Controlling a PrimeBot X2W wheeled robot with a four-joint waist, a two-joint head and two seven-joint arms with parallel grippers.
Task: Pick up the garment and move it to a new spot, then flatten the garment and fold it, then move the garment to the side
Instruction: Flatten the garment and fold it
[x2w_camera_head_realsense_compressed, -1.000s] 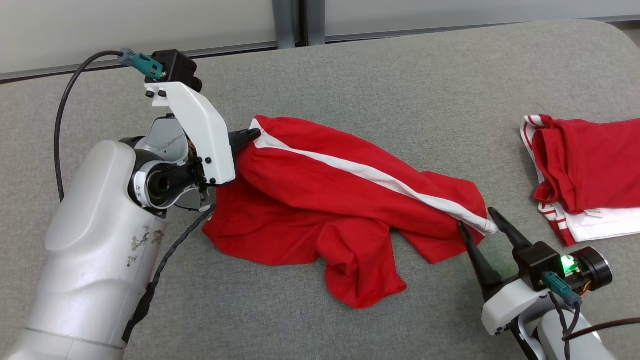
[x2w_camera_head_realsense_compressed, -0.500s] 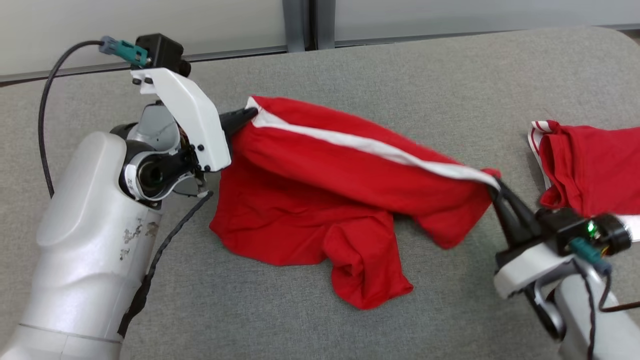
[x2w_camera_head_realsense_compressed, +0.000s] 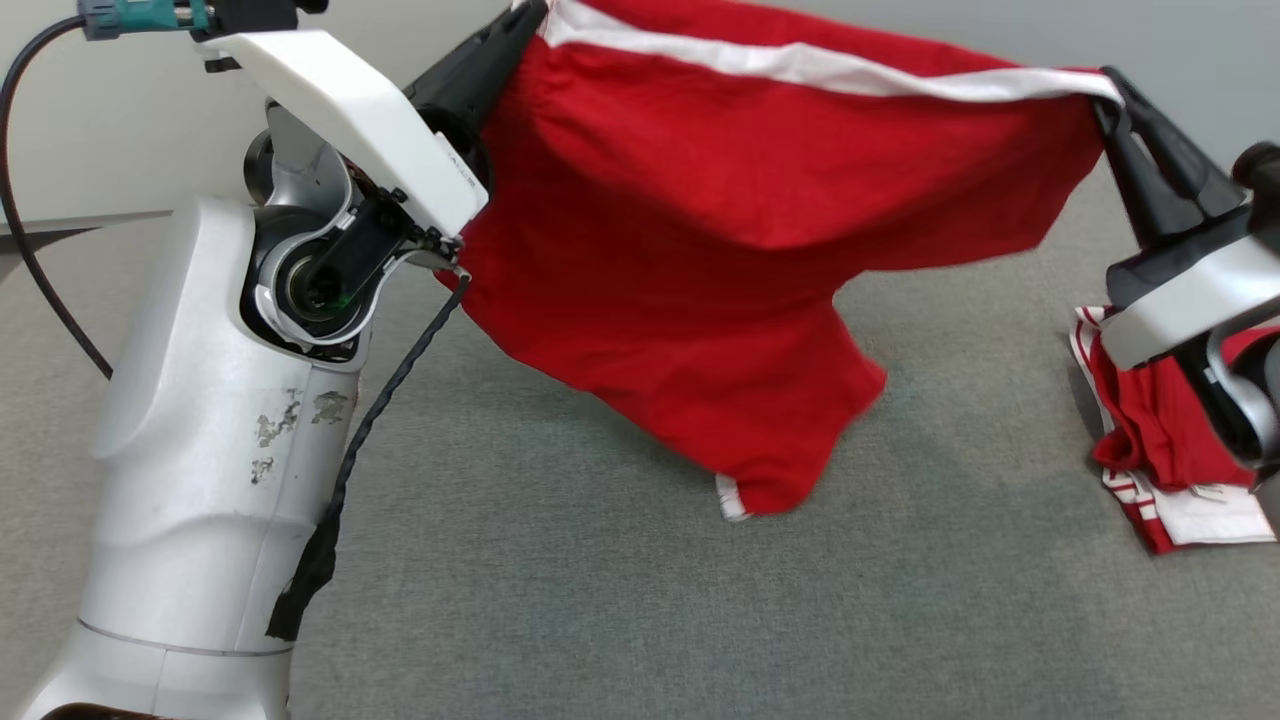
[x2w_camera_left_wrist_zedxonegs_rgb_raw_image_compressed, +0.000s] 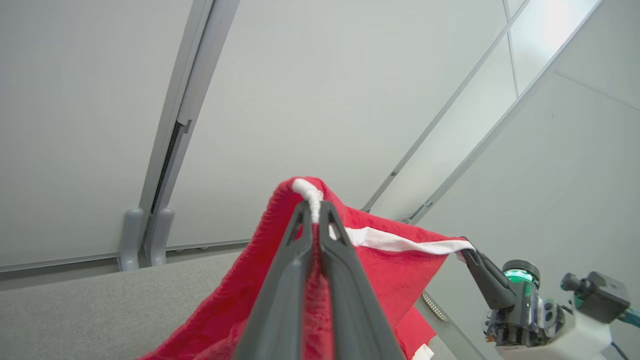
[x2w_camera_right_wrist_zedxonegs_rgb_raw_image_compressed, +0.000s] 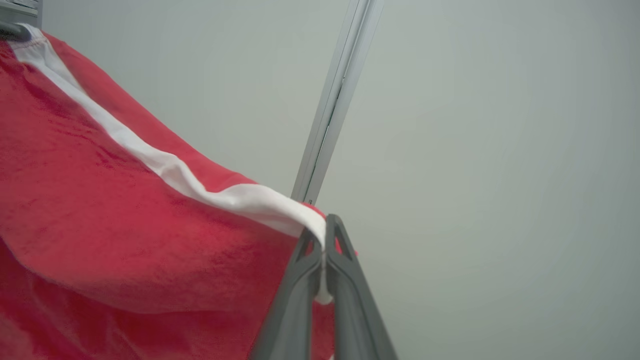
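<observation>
The red garment (x2w_camera_head_realsense_compressed: 740, 250) hangs stretched above the gray table (x2w_camera_head_realsense_compressed: 600, 620). Its long axis runs from 9 to 3 o'clock, with the white stripe (x2w_camera_head_realsense_compressed: 800, 65) along the top edge and loose cloth drooping toward 6 o'clock. The left gripper (x2w_camera_head_realsense_compressed: 535, 12), at 11 o'clock, is clamped tight on one striped end. The right gripper (x2w_camera_head_realsense_compressed: 1110, 80), at 2 o'clock, pinches the other. A red-and-white pile (x2w_camera_head_realsense_compressed: 1150, 460) lies on the table at 4 o'clock.

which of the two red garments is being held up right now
The white-striped red garment, stretched by its top edge between the left tool and right tool. The other red garment lies folded on the table at the right.
</observation>
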